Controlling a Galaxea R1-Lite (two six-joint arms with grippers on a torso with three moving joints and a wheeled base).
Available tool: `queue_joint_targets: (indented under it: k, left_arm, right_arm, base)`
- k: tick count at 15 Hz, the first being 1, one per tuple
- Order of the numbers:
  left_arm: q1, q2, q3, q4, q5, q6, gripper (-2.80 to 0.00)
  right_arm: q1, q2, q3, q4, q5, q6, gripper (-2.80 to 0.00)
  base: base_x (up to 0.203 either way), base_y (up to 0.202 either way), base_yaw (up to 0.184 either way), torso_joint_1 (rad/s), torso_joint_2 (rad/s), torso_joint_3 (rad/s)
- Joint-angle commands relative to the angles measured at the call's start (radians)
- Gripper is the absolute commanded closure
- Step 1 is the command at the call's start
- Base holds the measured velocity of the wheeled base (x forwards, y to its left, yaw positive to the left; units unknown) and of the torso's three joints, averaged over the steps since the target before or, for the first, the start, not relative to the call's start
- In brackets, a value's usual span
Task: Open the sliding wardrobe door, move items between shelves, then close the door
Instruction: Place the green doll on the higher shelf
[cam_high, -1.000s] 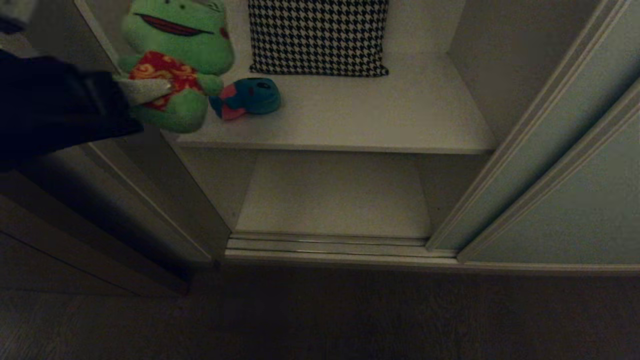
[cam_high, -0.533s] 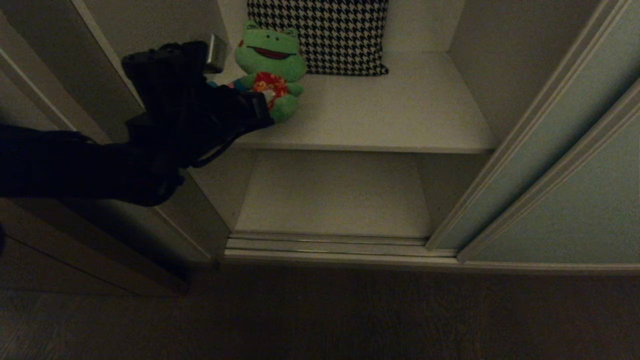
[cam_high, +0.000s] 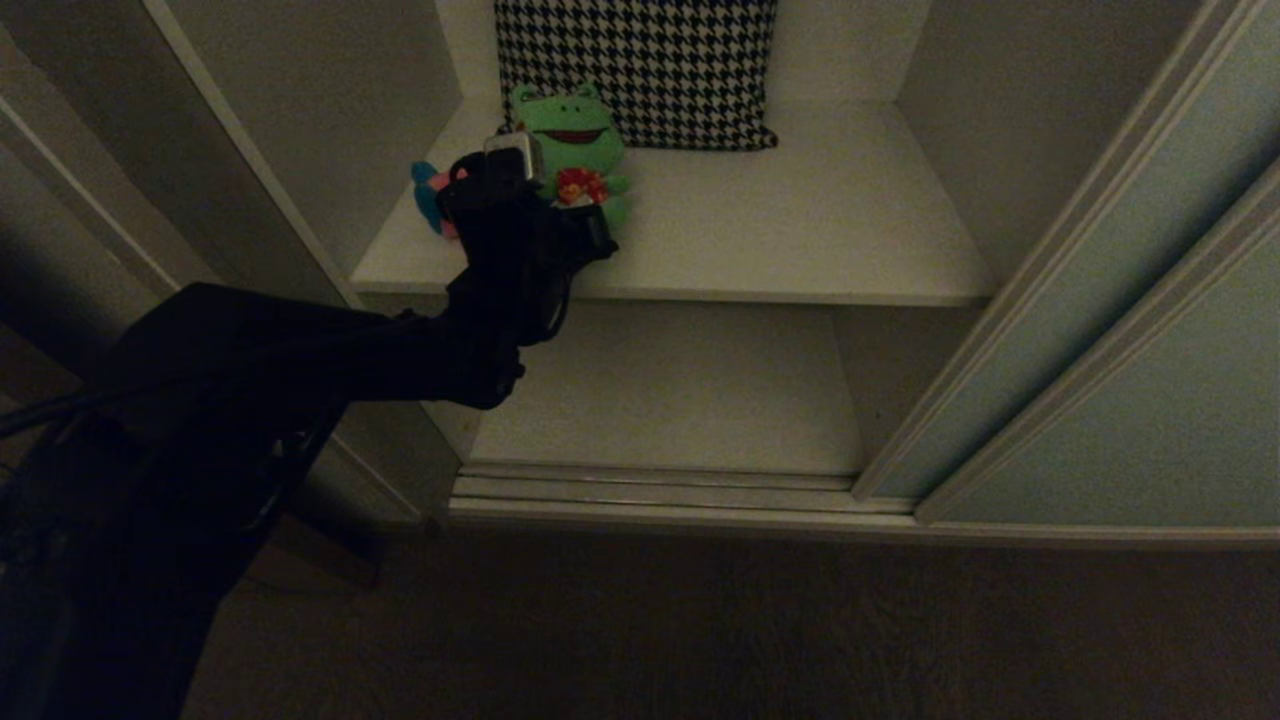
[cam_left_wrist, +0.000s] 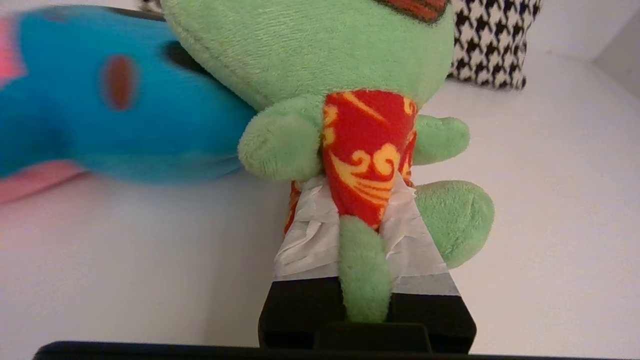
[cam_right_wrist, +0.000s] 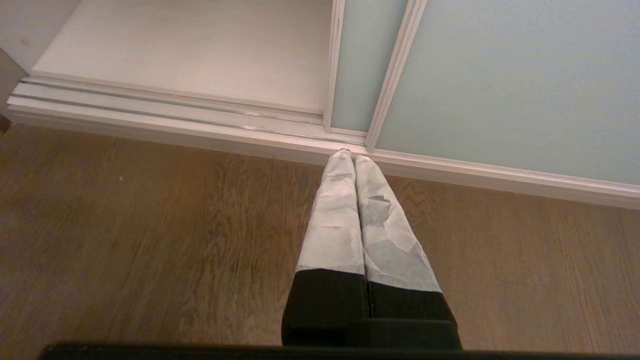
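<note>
The green frog (cam_high: 572, 135) sits upper centre of the head view on the upper shelf (cam_high: 800, 225), clamped at its red shirt by the left gripper (cam_left_wrist: 360, 220). The blue toy (cam_high: 428, 195) lies touching it, a houndstooth cushion (cam_high: 650, 70) behind. The right gripper (cam_right_wrist: 352, 160) hangs pressed together above the wooden floor (cam_right_wrist: 150, 225), near the sliding door (cam_right_wrist: 525, 85).

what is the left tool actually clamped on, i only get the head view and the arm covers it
Observer: The left tool is shut on the frog's leg, under its red shirt.
Operator: is the frog touching the blue toy
Observer: Yes, its head presses against the blue toy in the left wrist view.
Operator: where's the right tool
Observer: The right tool is shut and empty, over the wood floor by the door track.
</note>
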Motion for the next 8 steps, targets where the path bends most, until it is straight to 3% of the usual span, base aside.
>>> queue_joint_targets:
  k: [1,8]
  left_arm:
    - [-0.007,0.090,-0.096,0.021,0.018,-0.003,0.00]
    - [-0.050,0.099,-0.100,0.039,0.019,-0.003,0.00]
  right_arm:
    - [0.000,-0.002,-0.001,-0.001,0.001,0.000,0.00]
    - [0.000,-0.002,0.000,-0.001,0.001,0.000,0.00]
  base:
    - [0.000,0.000,0.000,0.000,0.00,0.000]
    - [0.000,0.000,0.000,0.000,0.00,0.000]
